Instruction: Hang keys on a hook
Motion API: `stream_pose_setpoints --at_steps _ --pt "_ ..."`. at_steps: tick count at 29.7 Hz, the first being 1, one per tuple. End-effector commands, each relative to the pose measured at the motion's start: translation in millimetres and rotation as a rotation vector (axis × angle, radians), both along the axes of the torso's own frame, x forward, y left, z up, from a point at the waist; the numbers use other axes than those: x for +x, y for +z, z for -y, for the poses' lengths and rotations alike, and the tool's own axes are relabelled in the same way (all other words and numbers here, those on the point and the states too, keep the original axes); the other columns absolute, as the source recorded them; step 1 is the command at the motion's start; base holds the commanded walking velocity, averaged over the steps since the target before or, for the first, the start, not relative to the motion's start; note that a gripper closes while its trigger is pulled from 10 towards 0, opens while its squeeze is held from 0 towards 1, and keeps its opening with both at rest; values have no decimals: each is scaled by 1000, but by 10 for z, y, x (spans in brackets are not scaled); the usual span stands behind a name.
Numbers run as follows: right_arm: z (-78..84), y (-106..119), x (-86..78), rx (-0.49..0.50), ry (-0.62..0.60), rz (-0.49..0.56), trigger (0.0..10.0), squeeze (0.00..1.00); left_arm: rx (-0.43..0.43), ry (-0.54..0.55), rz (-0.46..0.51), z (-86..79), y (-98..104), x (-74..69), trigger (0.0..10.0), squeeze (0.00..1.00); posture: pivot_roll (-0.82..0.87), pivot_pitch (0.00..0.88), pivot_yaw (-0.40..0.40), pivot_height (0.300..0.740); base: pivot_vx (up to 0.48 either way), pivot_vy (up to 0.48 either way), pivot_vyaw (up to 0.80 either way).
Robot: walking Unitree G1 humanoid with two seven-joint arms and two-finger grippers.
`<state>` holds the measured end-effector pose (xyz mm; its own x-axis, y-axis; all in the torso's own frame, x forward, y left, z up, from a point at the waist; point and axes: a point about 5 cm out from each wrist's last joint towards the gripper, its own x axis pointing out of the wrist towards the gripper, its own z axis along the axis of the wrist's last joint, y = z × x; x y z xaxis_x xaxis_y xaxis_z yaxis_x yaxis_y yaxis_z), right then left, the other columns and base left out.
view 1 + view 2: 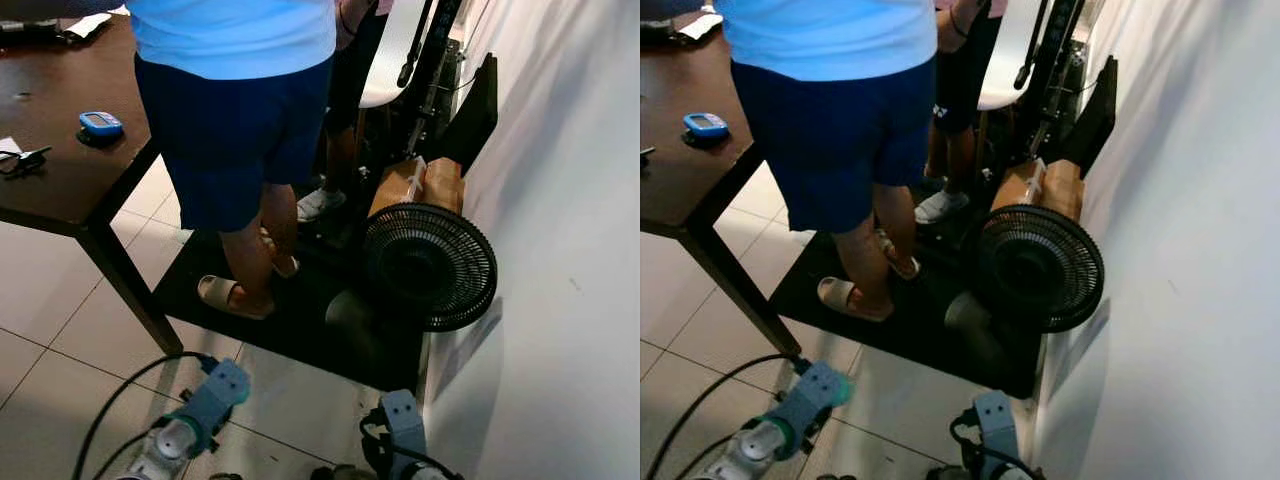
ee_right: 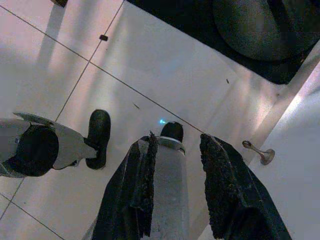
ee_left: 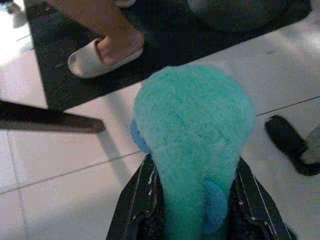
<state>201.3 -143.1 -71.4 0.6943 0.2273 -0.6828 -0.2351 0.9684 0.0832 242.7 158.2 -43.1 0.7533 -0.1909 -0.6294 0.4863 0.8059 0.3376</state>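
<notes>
My left gripper (image 3: 197,200) is shut on a fluffy teal pom-pom (image 3: 195,120), which bulges out past the two black fingers (image 3: 137,205) and hides their tips. It hangs low over white floor tiles, near a table leg (image 3: 50,122). In the head views my left arm (image 1: 205,405) reaches in at the bottom. My right gripper (image 2: 180,142) is open and points down at the tiled floor with nothing held. A silver part of my own body shows through the gap between its fingers. My right arm (image 1: 400,425) sits at the bottom, close to the wall.
A person in a light blue shirt and dark shorts (image 1: 230,120) stands in slippers on a black mat (image 1: 300,330), with a second person behind. A black fan (image 1: 430,265) lies by the white wall (image 1: 570,250). A dark table (image 1: 60,160) stands at the left.
</notes>
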Motion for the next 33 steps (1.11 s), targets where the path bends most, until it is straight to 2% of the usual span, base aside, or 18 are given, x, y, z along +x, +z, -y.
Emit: stream_pose_setpoints --at_steps 1,2,8,16,25,33 --pt "13 -39 -65 -3 -3 -27 10000 0 18 1 -26 -24 -48 -64 10000 0 -40 96 8 740 0 0 0" --pt "14 -38 -63 -3 -4 -27 10000 0 11 -5 -17 43 -40 -54 10000 0 -40 95 8 740 0 0 0" --pt "11 -39 -64 -1 -6 -28 10000 0 -2 -13 -3 154 -18 -33 10000 0 -40 95 8 740 0 0 0" --pt "13 -46 -79 -1 -8 -31 10000 0 -13 -20 9 245 -7 -65 10000 0 -45 107 9 740 0 0 0" --pt "22 -63 -116 -3 -6 -37 10000 0 -24 -21 18 273 -3 -163 10000 0 -46 118 5 740 0 0 0" --pt "27 -73 -138 -5 -1 -41 10000 0 -5 -3 -26 269 -97 -199 10000 0 -48 127 3 740 0 0 0"
